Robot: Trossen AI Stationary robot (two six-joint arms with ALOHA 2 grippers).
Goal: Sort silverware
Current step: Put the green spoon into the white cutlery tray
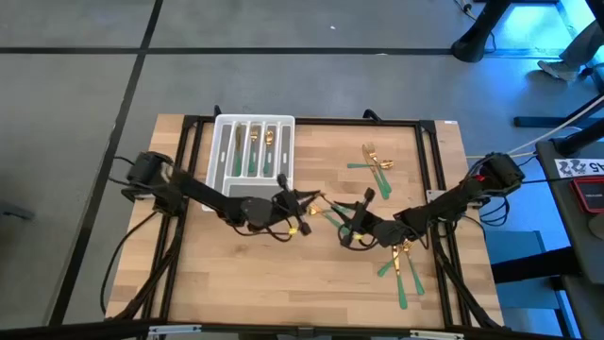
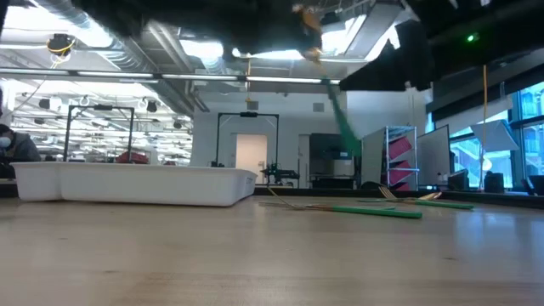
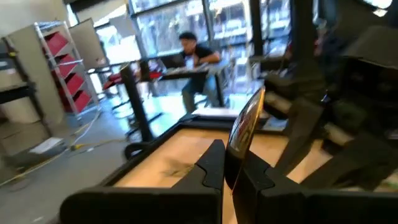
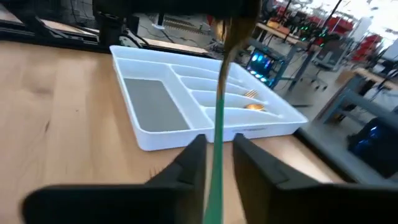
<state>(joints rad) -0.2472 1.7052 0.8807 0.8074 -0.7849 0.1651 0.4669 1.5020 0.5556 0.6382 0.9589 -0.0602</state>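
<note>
One slim green-handled, gold-headed piece of silverware [image 4: 219, 118] is held in the air between the two arms, above the middle of the light wooden surface [image 1: 283, 274]. The right pincer [image 4: 217, 163] is letting go of its green handle, its two dark fingers [image 4: 189, 165] opening, while the left pincer [image 3: 231, 171] is clenched on the gold head, which stands up between that arm's fingers in the left wrist view. In the high view both pincers meet just to the right of the front part of the white plastic compartmented tray [image 1: 223, 156].

Inside the tray's narrow slots lie several more green-and-gold pieces [image 1: 253, 149]. Toward the far right of the surface sits a small cluster of loose forks and other pieces [image 1: 374, 162], and another loose group [image 1: 403, 266] lies nearer the front right, under the right arm. From table height, the loose green handles [image 2: 374, 210] lie flat to the right of the tray.

Beyond the surface, a person [image 3: 196, 65] sits at a desk.
</note>
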